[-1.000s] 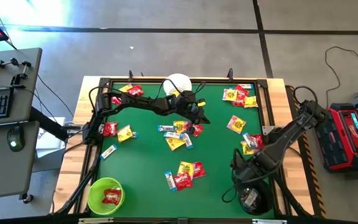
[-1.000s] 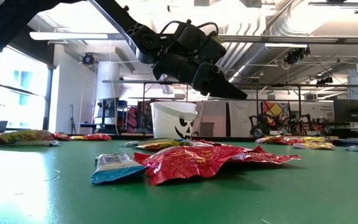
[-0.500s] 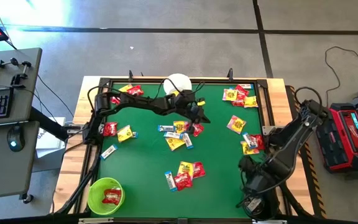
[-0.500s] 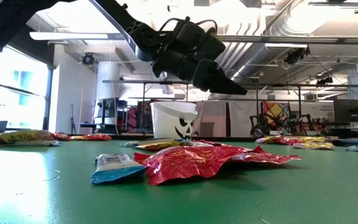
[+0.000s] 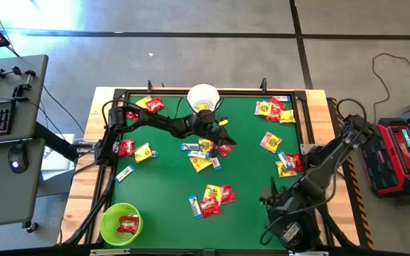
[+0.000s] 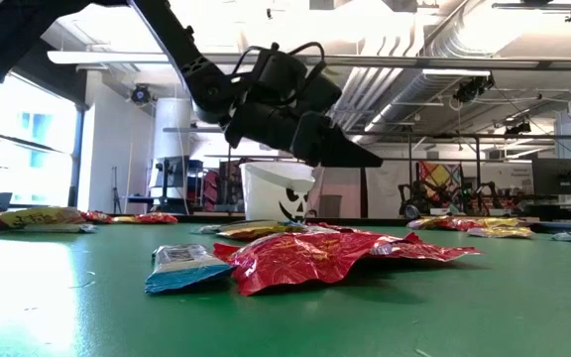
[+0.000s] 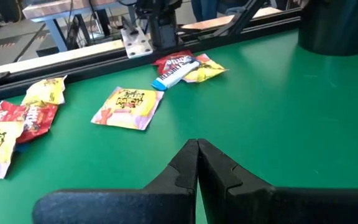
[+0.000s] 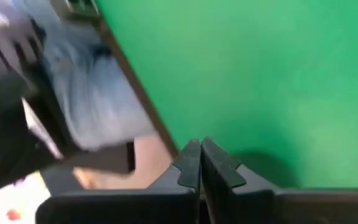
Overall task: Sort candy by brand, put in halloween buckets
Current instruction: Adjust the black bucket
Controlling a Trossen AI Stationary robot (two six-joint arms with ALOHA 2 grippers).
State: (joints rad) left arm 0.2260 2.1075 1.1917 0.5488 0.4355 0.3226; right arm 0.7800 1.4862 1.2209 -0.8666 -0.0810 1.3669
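Since the earlier frame, we note the left gripper (image 5: 223, 136) has stayed near the white bucket (image 5: 203, 97), fingers pressed together and empty above the central candy (image 5: 203, 153). The right gripper (image 5: 267, 197), likewise closed and empty, has swung off the black bucket (image 5: 290, 233), presumably after dropping.
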